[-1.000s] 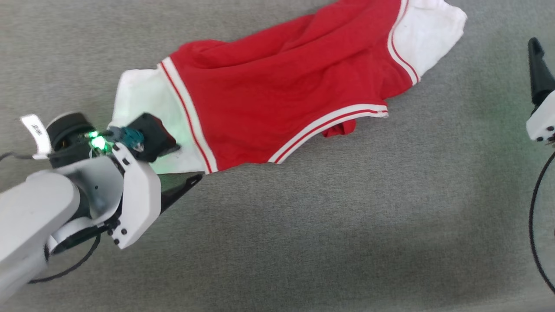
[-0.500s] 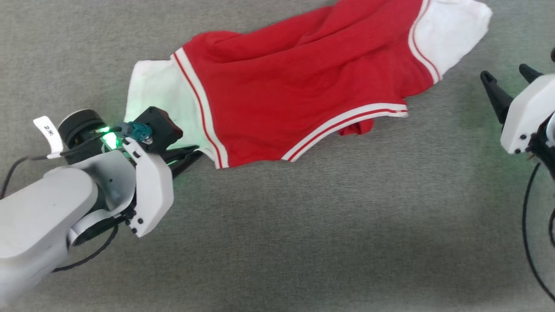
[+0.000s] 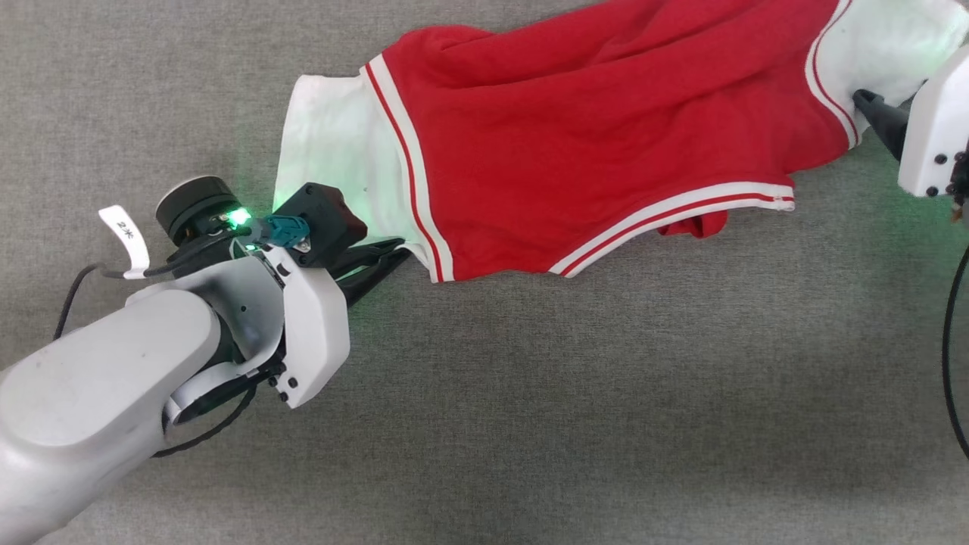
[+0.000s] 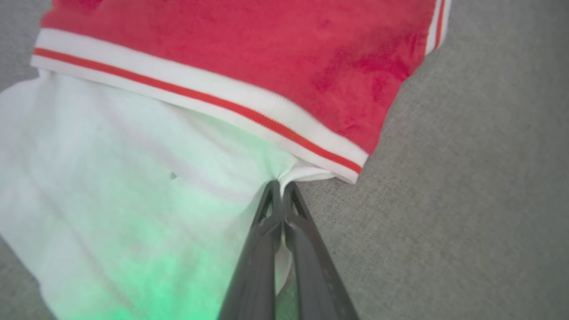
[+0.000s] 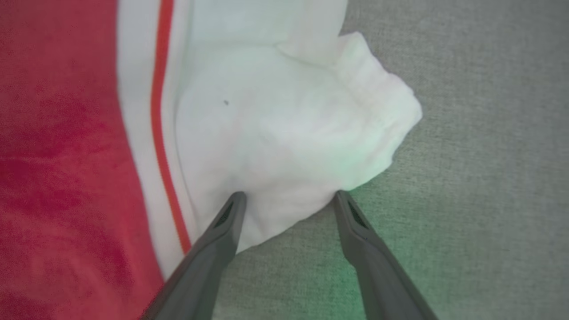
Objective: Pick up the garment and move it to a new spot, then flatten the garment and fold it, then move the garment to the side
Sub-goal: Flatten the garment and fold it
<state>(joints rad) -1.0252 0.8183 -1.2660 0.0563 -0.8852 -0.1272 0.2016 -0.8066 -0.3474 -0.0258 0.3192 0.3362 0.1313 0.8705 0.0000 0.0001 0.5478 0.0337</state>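
Observation:
The garment point(image 3: 606, 129) lies stretched across the top of the head view: a red body, white sleeves at both ends and red-and-white striped trim point(image 3: 674, 219). Its letters and number are hidden. My left gripper point(image 3: 395, 254) is shut on the lower corner of the left white sleeve point(image 3: 333, 151). In the left wrist view its closed gripper point(image 4: 279, 186) pinches the sleeve point(image 4: 133, 178) just below the striped band. My right gripper point(image 3: 889, 91) stands open at the right white sleeve point(image 5: 284, 124). There the open gripper point(image 5: 289, 195) straddles the sleeve's lower edge.
The garment rests on a flat grey fabric surface point(image 3: 568, 393) that reaches to every edge of the head view. My left forearm point(image 3: 113, 393) crosses the lower left. A black cable point(image 3: 948, 333) hangs at the right edge.
My left gripper has shut on the left sleeve's corner. My right gripper has come in from the right edge to the right sleeve, staying open. The head view has shifted, moving everything rightward.

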